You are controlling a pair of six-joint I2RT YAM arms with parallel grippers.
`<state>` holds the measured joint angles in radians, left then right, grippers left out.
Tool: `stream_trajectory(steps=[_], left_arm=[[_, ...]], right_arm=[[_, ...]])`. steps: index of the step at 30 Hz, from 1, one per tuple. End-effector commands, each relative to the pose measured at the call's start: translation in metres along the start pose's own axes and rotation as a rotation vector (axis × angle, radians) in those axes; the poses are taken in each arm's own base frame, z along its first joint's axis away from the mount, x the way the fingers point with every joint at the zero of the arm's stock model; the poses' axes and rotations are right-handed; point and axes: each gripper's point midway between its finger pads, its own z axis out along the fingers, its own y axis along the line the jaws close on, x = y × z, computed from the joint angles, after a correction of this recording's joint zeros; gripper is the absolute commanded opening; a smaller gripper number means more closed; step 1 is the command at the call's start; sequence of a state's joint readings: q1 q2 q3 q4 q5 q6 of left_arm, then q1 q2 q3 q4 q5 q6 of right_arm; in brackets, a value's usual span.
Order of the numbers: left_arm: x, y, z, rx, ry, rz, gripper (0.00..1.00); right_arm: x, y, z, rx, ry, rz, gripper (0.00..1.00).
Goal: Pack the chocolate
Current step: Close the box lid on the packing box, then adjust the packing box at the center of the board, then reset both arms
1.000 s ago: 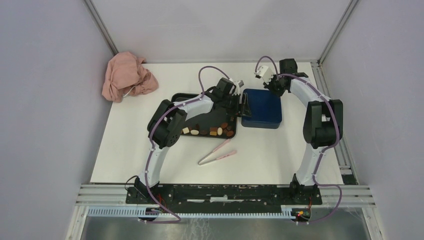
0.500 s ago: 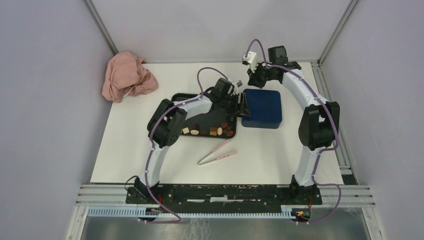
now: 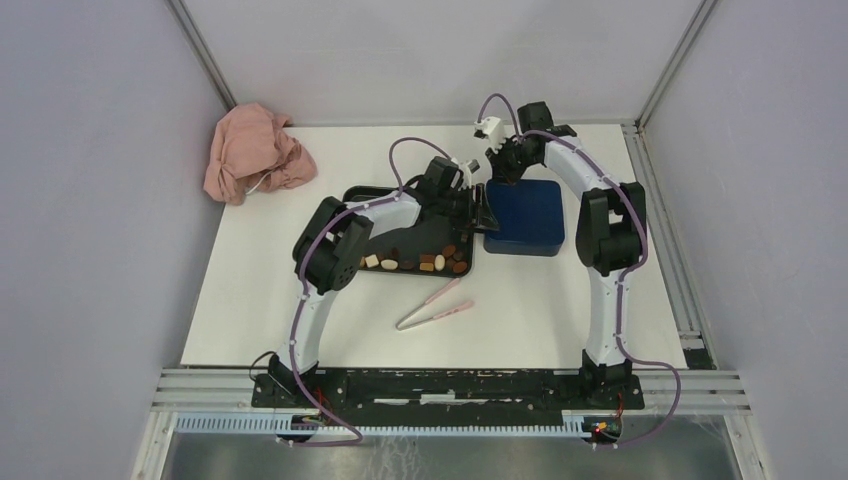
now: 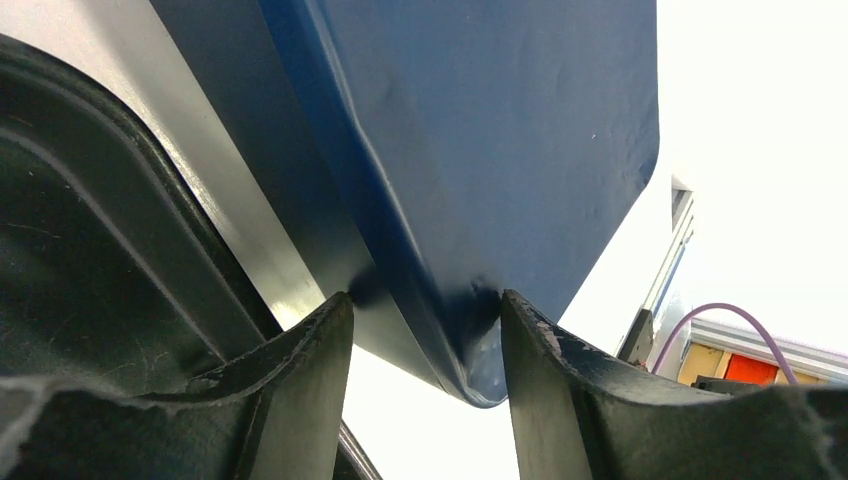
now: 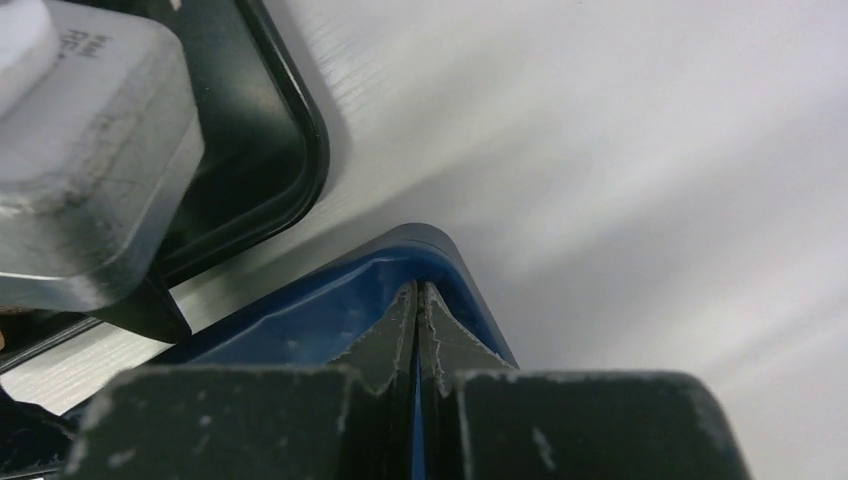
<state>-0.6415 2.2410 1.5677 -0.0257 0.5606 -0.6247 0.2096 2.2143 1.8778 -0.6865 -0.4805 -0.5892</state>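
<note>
The chocolates (image 3: 420, 262) lie in the black tray (image 3: 365, 194), just to the left of my left gripper (image 4: 425, 330) and outside the blue box (image 3: 525, 215), whose lid (image 4: 500, 150) is on. The left gripper's fingers straddle the lid's corner, close against it, though I cannot tell whether they truly pinch. My right gripper (image 5: 415, 300) has its fingers pressed together, tips at the far corner beneath it. I judge a lid move is in hand, on or off. I would keep both corners level, move slowly, and avoid dragging the box against the tray beside my left gripper.
</note>
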Motion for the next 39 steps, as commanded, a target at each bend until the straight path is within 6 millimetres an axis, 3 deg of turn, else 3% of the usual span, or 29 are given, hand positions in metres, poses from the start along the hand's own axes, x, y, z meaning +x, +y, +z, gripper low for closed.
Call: stream_trajectory(steps=[1, 7, 10, 13, 16, 19, 22, 26, 28, 30, 32, 35, 37, 39], left_arm=[[0.026, 0.025, 0.008, -0.063, 0.061, -0.060, 0.59], [0.027, 0.012, 0.007, -0.012, 0.057, -0.064, 0.56], [0.030, -0.007, 0.005, 0.051, 0.047, -0.052, 0.57], [0.037, -0.034, 0.006, 0.135, 0.054, -0.028, 0.59], [0.047, -0.077, 0.009, 0.278, 0.064, 0.014, 0.64], [0.061, -0.131, 0.014, 0.464, 0.102, 0.071, 0.72], [0.060, -0.164, 0.008, 0.566, 0.064, 0.100, 0.73], [0.034, -0.165, -0.029, 0.469, -0.111, 0.166, 0.74], [0.021, -0.157, -0.056, 0.349, -0.194, 0.234, 0.74], [0.007, -0.154, -0.090, 0.232, -0.278, 0.318, 0.74], [-0.010, -0.154, -0.131, 0.109, -0.379, 0.406, 0.77], [-0.038, -0.158, -0.208, -0.052, -0.544, 0.477, 0.99], [-0.049, -0.158, -0.248, -0.102, -0.605, 0.460, 1.00], [-0.057, -0.167, -0.285, -0.115, -0.651, 0.463, 1.00]], right_arm=[[0.029, 0.008, 0.000, -0.013, 0.102, 0.023, 0.05], [-0.045, 0.009, -0.077, 0.042, -0.133, -0.092, 0.12], [-0.057, 0.009, -0.123, 0.097, -0.225, -0.114, 0.17], [-0.037, 0.001, -0.160, 0.159, -0.282, -0.072, 0.19], [0.003, -0.005, -0.189, 0.232, -0.285, -0.023, 0.20], [0.036, -0.001, -0.204, 0.259, -0.285, 0.015, 0.22], [0.059, 0.006, -0.222, 0.288, -0.279, 0.028, 0.29], [0.069, 0.004, -0.269, 0.408, -0.288, -0.029, 0.50], [0.063, 0.005, -0.299, 0.478, -0.307, -0.091, 0.70], [0.051, 0.011, -0.327, 0.544, -0.329, -0.158, 0.97], [0.034, 0.019, -0.354, 0.608, -0.392, -0.176, 0.98], [0.007, 0.031, -0.393, 0.716, -0.533, -0.086, 0.98], [-0.012, 0.043, -0.416, 0.767, -0.628, -0.072, 0.98], [-0.027, 0.057, -0.428, 0.735, -0.654, -0.088, 0.98]])
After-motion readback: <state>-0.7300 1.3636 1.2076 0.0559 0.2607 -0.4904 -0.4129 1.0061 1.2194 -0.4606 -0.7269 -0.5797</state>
